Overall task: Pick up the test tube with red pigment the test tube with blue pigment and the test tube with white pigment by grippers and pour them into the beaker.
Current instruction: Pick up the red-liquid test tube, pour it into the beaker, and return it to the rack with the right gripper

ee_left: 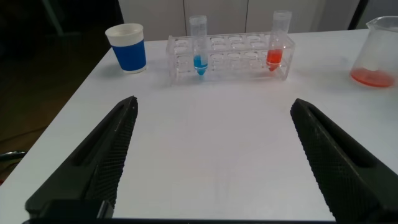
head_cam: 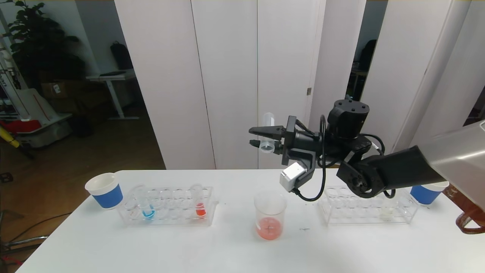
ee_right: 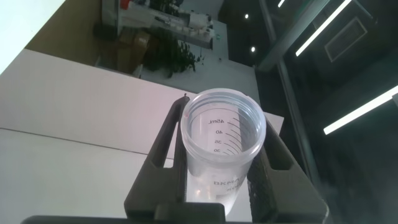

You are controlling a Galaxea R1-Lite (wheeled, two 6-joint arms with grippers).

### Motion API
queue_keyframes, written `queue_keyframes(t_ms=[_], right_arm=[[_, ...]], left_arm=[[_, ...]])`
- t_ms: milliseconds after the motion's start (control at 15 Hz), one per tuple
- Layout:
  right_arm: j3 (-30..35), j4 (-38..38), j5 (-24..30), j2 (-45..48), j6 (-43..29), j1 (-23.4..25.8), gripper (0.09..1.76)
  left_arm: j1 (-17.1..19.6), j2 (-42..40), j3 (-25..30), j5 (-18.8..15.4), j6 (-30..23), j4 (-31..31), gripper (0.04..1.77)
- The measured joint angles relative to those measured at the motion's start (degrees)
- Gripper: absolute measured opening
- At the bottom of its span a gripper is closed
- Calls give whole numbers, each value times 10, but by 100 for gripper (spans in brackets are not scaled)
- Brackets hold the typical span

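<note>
In the head view, the right gripper (head_cam: pixel 265 139) is high up in the air, above the beaker (head_cam: pixel 269 215) and a little behind it. Its fingers pinch a clear tube (head_cam: pixel 268 132). The tube looks see-through, and I cannot tell if anything is left in it. The beaker stands on the white table (head_cam: pixel 227 250) near the middle, with red-orange liquid at its bottom. To the left is a clear rack (head_cam: pixel 168 206). The test tube with blue pigment (head_cam: pixel 147 210) stands in it, and a tube with red pigment (head_cam: pixel 200 206) stands farther right in the same rack. A blue and white cup (head_cam: pixel 106 190) sits just beside that rack. A second rack (head_cam: pixel 367 210) is on the right, partly behind the arm, with another cup (head_cam: pixel 428 191) past it.

In the left wrist view, the left gripper (ee_left: pixel 214 165) hangs low over the bare table with its fingers spread wide and nothing between them. The rack with the blue and red tubes is far ahead of it.

In the right wrist view, the two fingers squeeze the clear tube on both sides. The open mouth of the tube faces the camera.
</note>
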State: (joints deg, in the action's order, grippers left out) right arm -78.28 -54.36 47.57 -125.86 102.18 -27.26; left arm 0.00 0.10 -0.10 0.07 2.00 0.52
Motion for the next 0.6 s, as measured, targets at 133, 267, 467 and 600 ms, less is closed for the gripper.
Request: queue_keyframes(t_ms=[133,267,467,600], right_arm=[[3,1,-35,12,-25,-1,60],[7,1,-117,20,-76,0,60],[8,-2,-257,31,-186,-2,60],[7,-3,-356,36,-236,-7,60]], left_arm=[[0,0,0,0,0,0,175],[0,0,0,0,0,0,175],[0,0,0,0,0,0,175],[0,0,0,0,0,0,175]])
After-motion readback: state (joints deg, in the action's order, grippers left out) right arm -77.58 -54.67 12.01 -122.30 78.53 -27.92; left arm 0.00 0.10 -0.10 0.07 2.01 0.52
